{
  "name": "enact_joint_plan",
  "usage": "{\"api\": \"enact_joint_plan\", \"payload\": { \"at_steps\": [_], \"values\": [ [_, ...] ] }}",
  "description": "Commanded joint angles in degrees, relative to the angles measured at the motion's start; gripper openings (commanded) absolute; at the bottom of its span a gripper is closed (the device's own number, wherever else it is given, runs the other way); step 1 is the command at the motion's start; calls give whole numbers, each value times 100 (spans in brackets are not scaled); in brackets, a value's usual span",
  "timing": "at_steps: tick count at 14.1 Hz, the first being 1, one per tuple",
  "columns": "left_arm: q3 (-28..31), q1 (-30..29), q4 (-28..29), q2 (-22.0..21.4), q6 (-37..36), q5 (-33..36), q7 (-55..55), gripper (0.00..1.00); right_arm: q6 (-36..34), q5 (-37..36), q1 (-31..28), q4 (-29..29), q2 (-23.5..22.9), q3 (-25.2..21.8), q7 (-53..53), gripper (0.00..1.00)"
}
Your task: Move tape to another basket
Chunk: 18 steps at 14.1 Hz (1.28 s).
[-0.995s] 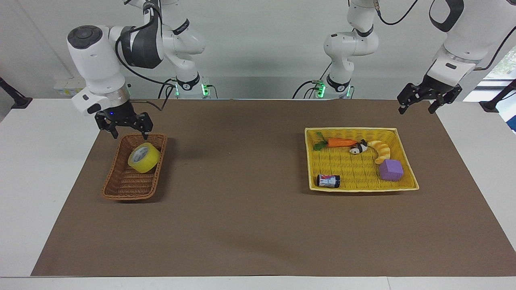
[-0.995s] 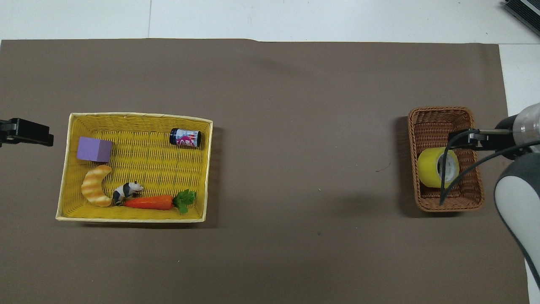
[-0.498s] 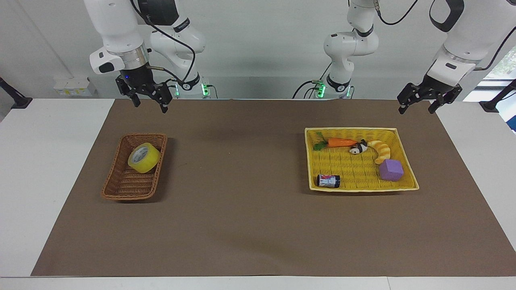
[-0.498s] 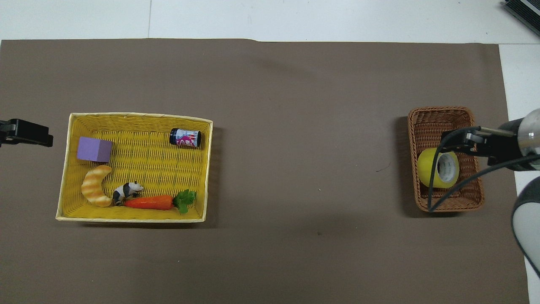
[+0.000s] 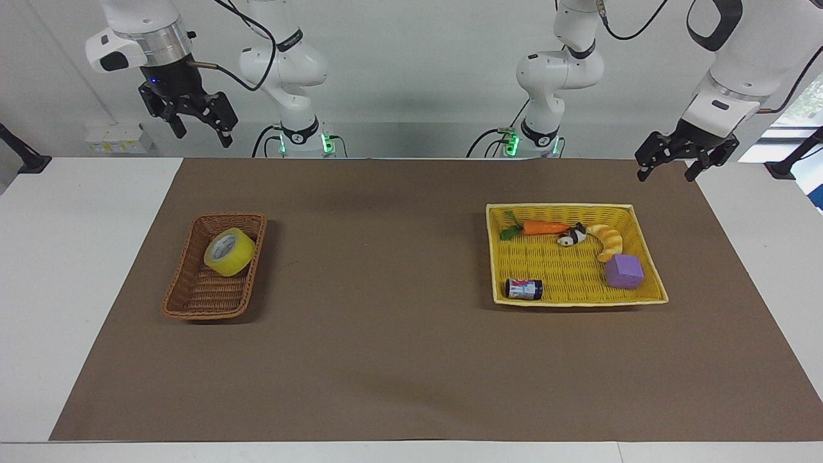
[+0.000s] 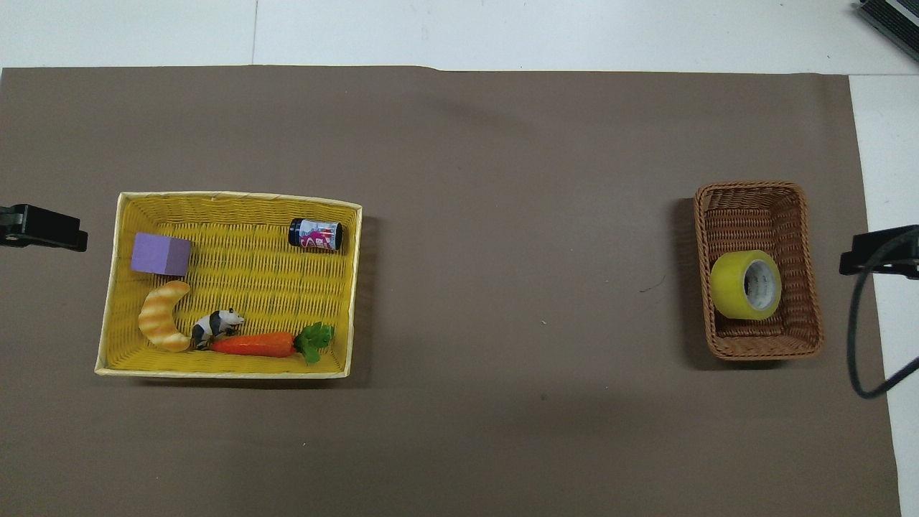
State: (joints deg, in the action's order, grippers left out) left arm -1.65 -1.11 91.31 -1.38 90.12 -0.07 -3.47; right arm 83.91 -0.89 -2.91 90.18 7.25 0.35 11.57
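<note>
Yellow translucent tape (image 5: 229, 251), whitish core showing, tilted in brown basket (image 5: 193, 302) near table's right-arm end. Right gripper (image 5: 196, 125) raised, spread, empty; left gripper (image 5: 669, 166) likewise.

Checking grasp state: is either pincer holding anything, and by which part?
Nothing is held. The right pincer and the left pincer are both open and raised, empty. The tape lies in the brown basket.

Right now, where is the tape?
The tape lies in the brown wicker basket at the right arm's end of the table, in the basket's half nearer to the robots, leaning on its wall.
</note>
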Motion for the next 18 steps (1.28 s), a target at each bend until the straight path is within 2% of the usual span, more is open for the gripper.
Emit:
{"api": "enact_joint_plan", "payload": {
  "at_steps": [1, 5, 6, 8, 9, 12, 18],
  "values": [
    [-29, -108, -78, -20, -152, 51, -110, 100, -41, 63, -69, -106, -31, -44, -313, 100],
    [-37, -117, -70, -29, -152, 42, -119, 100, -120, 63, 115, -80, 5, -70, -304, 100],
    [-38, -117, -70, -29, -126, 42, -110, 100, -138, 54, 255, -62, 14, -245, -304, 100],
    [-38, -117, -70, -29, -152, 42, -119, 100, -94, 37, 981, -71, 5, -1085, -313, 100],
    [-38, -117, -70, -29, -117, 42, -110, 100, -76, 54, 1047, -62, -12, -1220, -322, 100],
    [-38, -117, -61, -37, -126, 42, -110, 100, -59, 54, 416, -71, -48, -582, -514, 100],
    [-55, -108, -26, -72, -144, 42, -119, 100, -129, 54, 423, -53, -13, -589, -533, 100]
  ]
}}
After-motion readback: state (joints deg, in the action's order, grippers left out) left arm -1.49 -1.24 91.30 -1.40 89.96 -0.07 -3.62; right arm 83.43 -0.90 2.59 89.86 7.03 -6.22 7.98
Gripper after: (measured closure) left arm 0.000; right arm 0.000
